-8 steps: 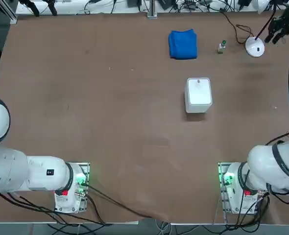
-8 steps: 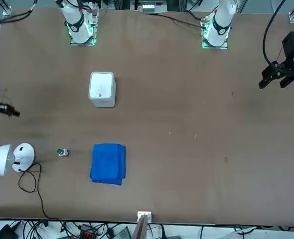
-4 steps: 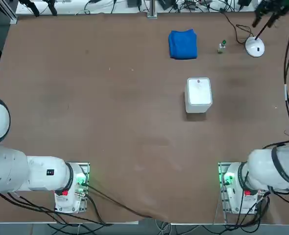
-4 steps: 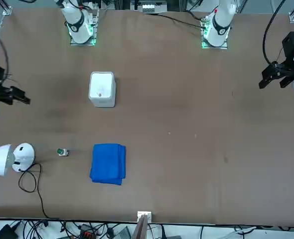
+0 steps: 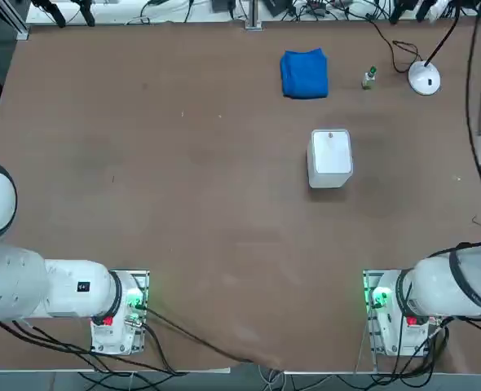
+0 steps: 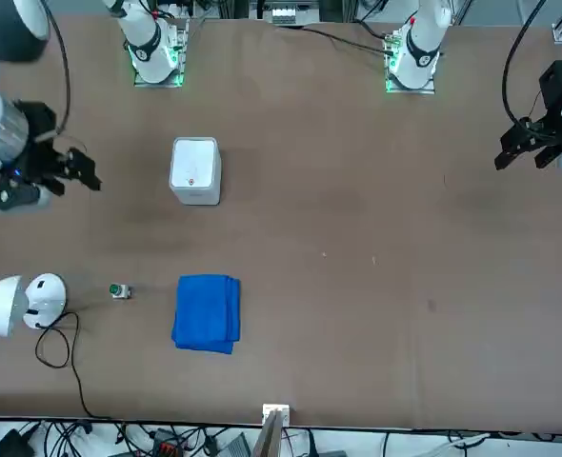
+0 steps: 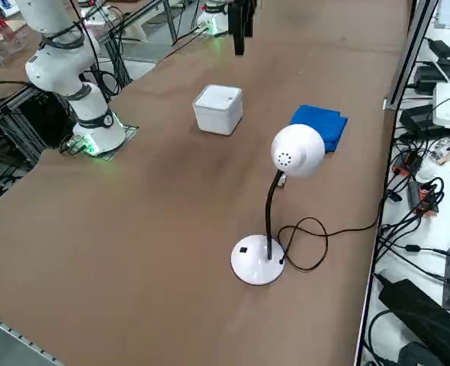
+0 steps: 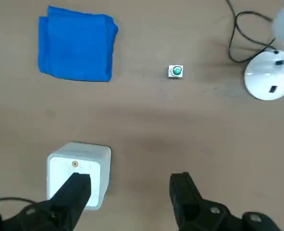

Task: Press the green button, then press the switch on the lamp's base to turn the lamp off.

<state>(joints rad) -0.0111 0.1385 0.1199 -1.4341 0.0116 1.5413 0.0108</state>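
My right gripper [image 8: 130,185] hangs open and empty high above the table, its fingers [image 8: 183,192] wide apart over the table beside the white box. The front view places this gripper [image 6: 83,171] well clear of the lamp. The green button [image 8: 175,71], a tiny teal-capped stub [image 5: 370,77], stands between the blue cloth and the lamp's base [image 8: 269,79]. That base is a white disc [image 7: 257,261] with a small dark switch [image 7: 243,248] on it. The lamp [image 7: 297,151] rises on a thin black stem, with its cord looping beside it.
A white square box [image 5: 331,157] sits mid-table, partly behind one finger in the wrist view. A folded blue cloth [image 5: 304,73] lies near the far edge. The lamp's black cord [image 6: 54,347] loops toward that edge. Cables and gear line the table's far side.
My right gripper has risen away from the lamp and moved back toward the white box. Its fingers have opened wider. Lamp, button, cloth and box have not moved.
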